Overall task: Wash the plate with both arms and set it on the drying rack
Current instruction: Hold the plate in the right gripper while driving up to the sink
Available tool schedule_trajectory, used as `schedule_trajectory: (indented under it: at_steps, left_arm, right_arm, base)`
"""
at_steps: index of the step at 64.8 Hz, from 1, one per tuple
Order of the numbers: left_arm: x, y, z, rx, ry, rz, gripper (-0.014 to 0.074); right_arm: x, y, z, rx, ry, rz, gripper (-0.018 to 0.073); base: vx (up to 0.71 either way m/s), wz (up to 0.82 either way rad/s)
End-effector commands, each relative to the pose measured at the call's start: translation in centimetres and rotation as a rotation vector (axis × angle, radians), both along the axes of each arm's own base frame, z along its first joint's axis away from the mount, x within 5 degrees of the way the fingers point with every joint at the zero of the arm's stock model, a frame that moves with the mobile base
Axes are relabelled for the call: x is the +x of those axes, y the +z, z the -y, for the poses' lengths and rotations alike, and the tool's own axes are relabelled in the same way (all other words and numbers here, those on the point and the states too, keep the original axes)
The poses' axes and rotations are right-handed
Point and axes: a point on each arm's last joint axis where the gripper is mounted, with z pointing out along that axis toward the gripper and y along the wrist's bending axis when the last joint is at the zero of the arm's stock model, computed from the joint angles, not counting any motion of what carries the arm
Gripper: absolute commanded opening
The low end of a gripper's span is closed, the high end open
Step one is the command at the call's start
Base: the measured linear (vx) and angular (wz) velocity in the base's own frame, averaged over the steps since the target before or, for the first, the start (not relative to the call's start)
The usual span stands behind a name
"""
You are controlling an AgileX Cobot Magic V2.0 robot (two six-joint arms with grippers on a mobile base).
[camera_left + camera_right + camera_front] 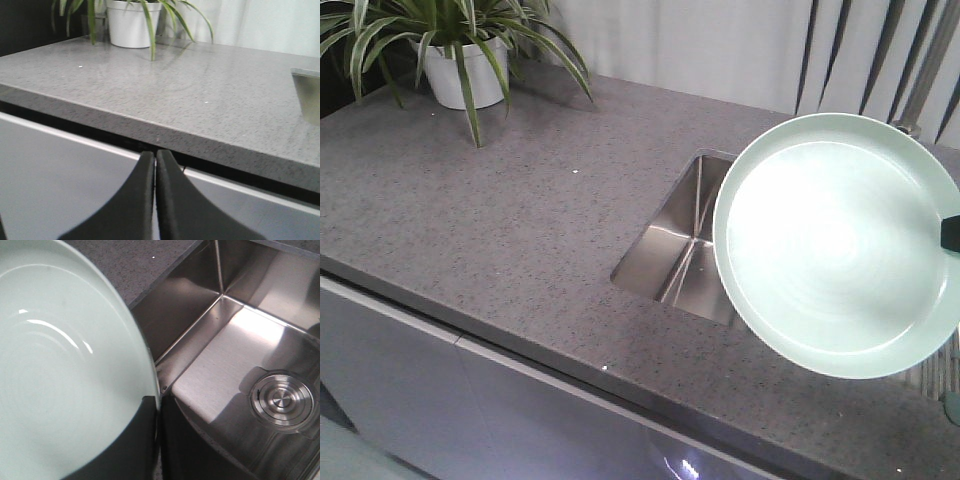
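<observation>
The sink (672, 228) is partly hidden by the plate (835, 245), clamped by the right gripper (158, 410). The left gripper (155, 161) is closed, seemingly empty, beside the grey countertop (500, 210).

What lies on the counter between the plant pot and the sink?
Only bare counter between pot and sink, as the front view shows.

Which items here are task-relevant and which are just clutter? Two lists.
Job:
- plate, clamped at its rim by the right gripper
- left gripper, shut and empty
- sink
- drying rack, only a sliver at the frame edge

Lying about:
- potted plant
- countertop, otherwise bare
</observation>
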Motion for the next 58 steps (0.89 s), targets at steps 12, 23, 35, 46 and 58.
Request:
schedule_trajectory:
  at_steps: [12, 23, 35, 46, 58]
  left_arm:
    - [0.02, 0.07, 0.14, -0.006, -0.017, 0.062, -0.0006]
    - [0.02, 0.07, 0.14, -0.006, -0.017, 0.062, -0.0006]
    - [0.02, 0.07, 0.14, -0.006, -0.017, 0.062, -0.0006]
    - [0.02, 0.07, 0.14, -0.006, -0.017, 0.062, -0.0006]
    - [0.02, 0.07, 0.14, -0.006, -0.017, 0.062, -0.0006]
  right_arm:
    - [0.03, 1.36, -0.08, 0.027, -0.022, 0.081, -0.0006]
    - [0.03, 1.36, -0.08, 0.027, -0.022, 0.081, -0.0006]
    - [0.03, 1.36, -0.08, 0.027, -0.022, 0.081, -0.0006]
    - [0.03, 1.36, -0.08, 0.027, -0.022, 0.081, -0.0006]
    - [0.03, 1.36, -0.08, 0.027, -0.022, 0.081, -0.0006]
  base:
    - [0.07, -0.28]
    - [0.07, -0.31]
    - [0.07, -0.33]
    - [0.06, -0.30]
    - [0.05, -0.24]
